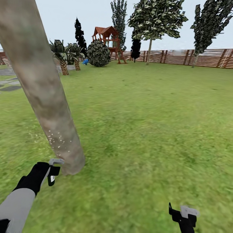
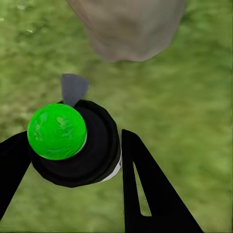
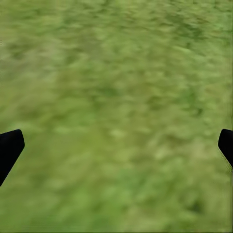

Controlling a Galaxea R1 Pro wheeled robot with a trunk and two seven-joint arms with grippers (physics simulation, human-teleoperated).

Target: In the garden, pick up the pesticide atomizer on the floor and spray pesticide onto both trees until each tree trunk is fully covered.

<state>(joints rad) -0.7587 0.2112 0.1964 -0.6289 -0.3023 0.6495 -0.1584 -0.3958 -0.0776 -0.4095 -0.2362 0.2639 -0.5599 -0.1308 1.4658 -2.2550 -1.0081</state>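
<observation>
The pesticide atomizer [image 2: 94, 158] is a small black bottle whose round top shows bright green, with a grey nozzle pointing at the tree trunk. My left gripper [image 2: 75, 141] is shut on it, a black finger on each side. In the head view the left gripper [image 1: 54, 170] hovers just above the lawn, beside the rounded base of the near tree trunk [image 1: 48, 106]. That trunk is pale grey-tan and leans across the left side. Whitish pesticide specks [image 1: 57, 139] dot its lower part. My right gripper [image 1: 184, 213] hangs open over bare grass [image 3: 116, 97].
Open green lawn [image 1: 145, 123] stretches ahead to a brown slat fence [image 1: 207, 57]. A second pale-trunked tree [image 1: 149, 48] stands far off by the fence, another [image 1: 198, 55] to its right. Short palms [image 1: 63, 61], a round bush [image 1: 98, 53] and a red playhouse [image 1: 108, 37] stand at the back.
</observation>
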